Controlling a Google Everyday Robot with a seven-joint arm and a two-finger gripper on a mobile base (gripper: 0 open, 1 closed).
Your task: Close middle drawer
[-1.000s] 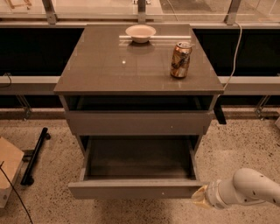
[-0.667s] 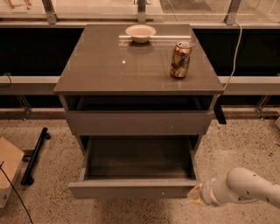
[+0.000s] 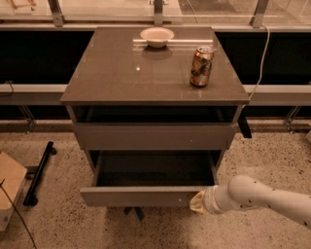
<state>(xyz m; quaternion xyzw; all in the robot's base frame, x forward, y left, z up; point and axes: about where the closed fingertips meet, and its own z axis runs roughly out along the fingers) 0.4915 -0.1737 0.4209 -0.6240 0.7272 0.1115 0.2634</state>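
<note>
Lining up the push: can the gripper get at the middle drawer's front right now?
Probably yes. The gripper sits low at the right end of the pulled-out front of the middle drawer, with nothing visible between them. Whether it is touching, I cannot tell.

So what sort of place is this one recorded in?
Likely an office or lab test area: speckled hard floor, metal window posts behind, a cable hanging, a lone cabinet with a bowl and can. The gripper is at the right front corner of the open middle drawer.

White arm [image 3: 265, 197] from lower right, gripper [image 3: 198, 202] low, right of centre
</note>
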